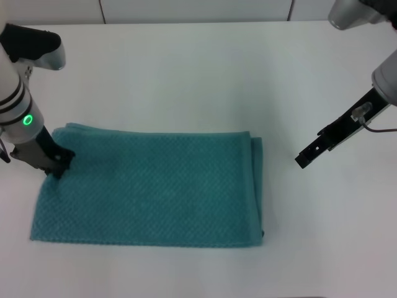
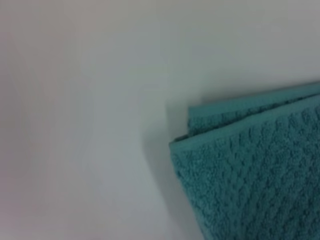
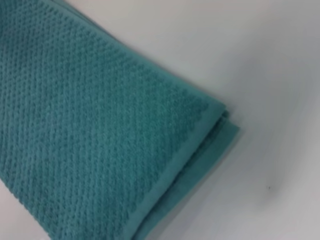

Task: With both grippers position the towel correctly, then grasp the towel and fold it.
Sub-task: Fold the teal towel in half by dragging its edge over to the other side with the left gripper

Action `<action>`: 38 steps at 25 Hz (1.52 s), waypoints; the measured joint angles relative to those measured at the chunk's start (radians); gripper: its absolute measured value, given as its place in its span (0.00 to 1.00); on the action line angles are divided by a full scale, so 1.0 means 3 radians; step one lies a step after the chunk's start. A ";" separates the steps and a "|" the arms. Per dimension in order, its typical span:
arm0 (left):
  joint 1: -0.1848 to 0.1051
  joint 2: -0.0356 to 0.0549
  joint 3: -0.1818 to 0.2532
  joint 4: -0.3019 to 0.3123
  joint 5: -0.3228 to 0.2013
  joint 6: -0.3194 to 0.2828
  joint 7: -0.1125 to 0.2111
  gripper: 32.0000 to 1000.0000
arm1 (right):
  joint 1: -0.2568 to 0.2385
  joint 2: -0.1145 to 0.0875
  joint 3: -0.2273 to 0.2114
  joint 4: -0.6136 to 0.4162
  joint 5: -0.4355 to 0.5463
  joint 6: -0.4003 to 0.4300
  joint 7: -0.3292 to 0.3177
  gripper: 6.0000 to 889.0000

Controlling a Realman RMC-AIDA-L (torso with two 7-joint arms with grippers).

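Two layers of teal towel [image 1: 149, 189] flat on the white bench [image 1: 186, 74], stacked edges showing at the robot's right side. Left end effector [image 1: 60, 166] down on the towel's left edge, apparently pinning or pinching it for straightening; fingers hidden, so spread or pressed together cannot tell. Right end effector [image 1: 305, 159] off the cloth, just beside its right edge, above bare bench; opening likewise unclear. Nothing else nearby obstructing either arm.

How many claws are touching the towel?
1. The left claw is down on the towel at its left edge, apparently pinning or pinching it. The right claw hangs over bare table, apart from the towel's right edge.
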 joint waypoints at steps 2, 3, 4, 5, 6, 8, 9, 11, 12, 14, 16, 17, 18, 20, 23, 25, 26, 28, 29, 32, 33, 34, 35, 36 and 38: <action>0.0004 0.0021 0.0006 0.0006 0.0000 -0.0004 0.0000 0.04 | -0.0002 0.0000 0.0000 0.0000 0.0000 0.0001 0.0000 0.96; 0.0010 0.0031 0.0009 0.0017 0.0000 -0.0006 0.0000 0.04 | -0.0002 0.0000 0.0000 0.0000 0.0000 0.0001 0.0000 0.96; 0.0020 0.0040 0.0011 0.0034 0.0001 -0.0006 0.0000 0.04 | -0.0002 0.0000 0.0000 0.0000 0.0000 0.0002 0.0000 0.96; 0.0034 0.0053 0.0012 0.0053 0.0002 -0.0006 -0.0001 0.04 | -0.0002 0.0000 0.0000 0.0000 0.0000 0.0002 0.0000 0.96; 0.0047 0.0064 0.0012 0.0068 0.0003 -0.0006 -0.0001 0.04 | -0.0002 0.0000 0.0000 0.0000 0.0000 0.0002 0.0000 0.96; 0.0078 0.0099 0.0013 0.0106 0.0006 -0.0007 -0.0004 0.04 | -0.0002 0.0000 0.0000 0.0000 0.0000 0.0002 0.0000 0.96; 0.0089 0.0110 0.0013 0.0117 0.0006 -0.0006 -0.0004 0.04 | -0.0002 0.0000 0.0000 0.0000 0.0000 0.0002 0.0000 0.96; 0.0107 0.0126 0.0012 0.0134 0.0006 -0.0002 -0.0005 0.04 | -0.0004 0.0000 0.0000 0.0000 0.0000 0.0002 0.0000 0.96; 0.0111 0.0128 0.0012 0.0136 0.0006 -0.0001 -0.0005 0.04 | -0.0007 0.0000 0.0000 0.0000 0.0000 0.0002 0.0000 0.96; 0.0119 0.0131 0.0006 0.0142 0.0006 0.0007 -0.0005 0.04 | -0.0010 0.0000 0.0000 0.0000 0.0000 0.0002 0.0000 0.96; 0.0120 0.0133 -0.0001 0.0142 0.0006 0.0017 -0.0005 0.04 | -0.0011 0.0000 0.0000 0.0000 0.0000 0.0002 0.0001 0.96; 0.0120 0.0133 -0.0005 0.0142 0.0006 0.0022 -0.0005 0.04 | -0.0011 0.0000 0.0000 0.0000 0.0000 0.0002 0.0001 0.96; 0.0120 0.0133 -0.0005 0.0142 0.0006 0.0023 -0.0005 0.04 | -0.0011 0.0000 0.0000 0.0000 0.0000 0.0002 0.0001 0.96; 0.0120 0.0133 -0.0005 0.0142 0.0006 0.0026 -0.0005 0.04 | -0.0011 0.0000 0.0000 0.0000 0.0000 0.0002 0.0002 0.96; 0.0116 0.0130 -0.0001 0.0142 0.0006 0.0028 -0.0005 0.04 | -0.0010 0.0000 0.0000 0.0000 0.0000 0.0002 0.0002 0.96; 0.0112 0.0130 0.0003 0.0142 0.0006 0.0029 -0.0005 0.04 | -0.0010 0.0000 0.0000 0.0000 0.0000 0.0004 0.0003 0.96; 0.0109 0.0129 0.0005 0.0142 0.0006 0.0029 -0.0005 0.04 | -0.0010 0.0000 0.0000 0.0000 0.0000 0.0005 0.0003 0.96; 0.0106 0.0129 0.0005 0.0144 0.0006 0.0036 -0.0005 0.04 | -0.0010 0.0000 0.0000 0.0000 0.0001 0.0007 0.0003 0.96; 0.0105 0.0127 -0.0001 0.0150 0.0006 0.0051 -0.0005 0.04 | -0.0010 0.0000 0.0000 0.0000 0.0001 0.0007 0.0002 0.96; 0.0091 0.0124 -0.0014 0.0183 0.0005 0.0105 -0.0005 0.04 | -0.0010 0.0000 0.0000 0.0000 0.0002 0.0010 0.0001 0.96; 0.0083 0.0123 -0.0017 0.0208 0.0004 0.0143 -0.0005 0.04 | -0.0010 0.0000 0.0000 0.0002 0.0003 0.0011 0.0001 0.96; 0.0074 0.0121 -0.0020 0.0243 0.0003 0.0193 -0.0005 0.04 | -0.0012 0.0000 0.0000 0.0003 0.0004 0.0012 -0.0001 0.96; 0.0060 0.0117 -0.0025 0.0294 0.0001 0.0262 -0.0005 0.04 | -0.0015 0.0000 0.0000 0.0003 0.0006 0.0013 -0.0003 0.96; 0.0040 0.0112 -0.0031 0.0350 0.0001 0.0348 -0.0005 0.04 | -0.0023 0.0000 0.0001 0.0004 0.0007 0.0014 -0.0005 0.96; -0.0026 0.0093 -0.0058 0.0471 0.0000 0.0550 -0.0006 0.04 | -0.0042 0.0000 0.0003 0.0004 0.0009 0.0023 -0.0009 0.96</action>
